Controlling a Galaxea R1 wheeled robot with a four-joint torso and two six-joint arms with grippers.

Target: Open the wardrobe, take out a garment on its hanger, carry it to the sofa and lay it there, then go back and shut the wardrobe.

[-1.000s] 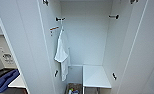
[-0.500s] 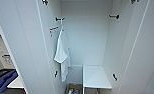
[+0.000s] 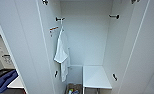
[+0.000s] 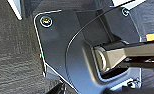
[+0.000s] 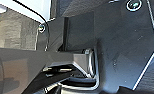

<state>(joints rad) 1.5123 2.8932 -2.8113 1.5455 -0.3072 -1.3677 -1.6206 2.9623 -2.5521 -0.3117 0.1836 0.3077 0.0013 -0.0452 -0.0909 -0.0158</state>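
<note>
- Right, the wardrobe (image 3: 88, 37) stands open before me, only a white shirt (image 3: 61, 51) hanging at its left wall
- Both grippers are open
- No red jacket inside, so I'd judge closing remains: square up to both doors first

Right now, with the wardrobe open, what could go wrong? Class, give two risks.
1. A white shirt hangs inside the wardrobe; no red jacket shows, so the wrong garment might be taken.
2. Both doors stand open close to the robot, so an arm could knock one.
</note>
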